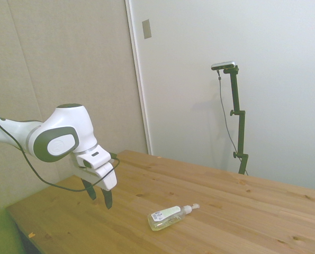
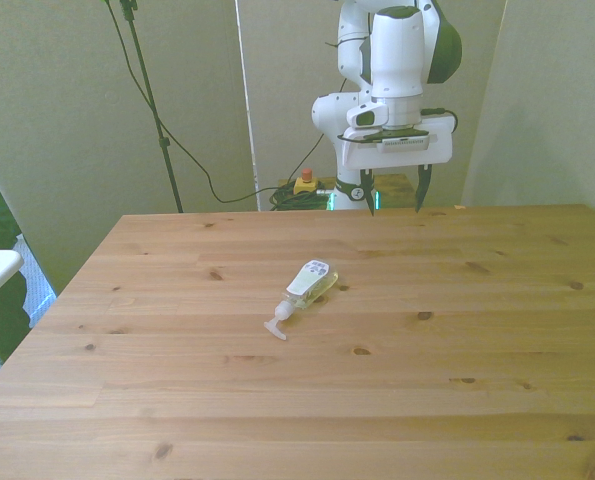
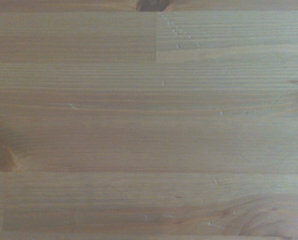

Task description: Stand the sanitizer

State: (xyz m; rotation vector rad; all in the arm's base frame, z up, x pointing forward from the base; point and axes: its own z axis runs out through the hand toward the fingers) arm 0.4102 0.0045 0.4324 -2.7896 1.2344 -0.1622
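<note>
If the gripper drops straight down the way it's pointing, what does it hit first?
Likely bare table. The open gripper points down, the wrist view shows only wood, and the sanitizer lies off to the side.

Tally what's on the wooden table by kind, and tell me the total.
Sanitizer bottles: 1, the sanitizer, lying on its side.
Other loose items on the table: 0.
Total: 1.
The open tool hangs apart from the bottle, holding nothing.
</note>
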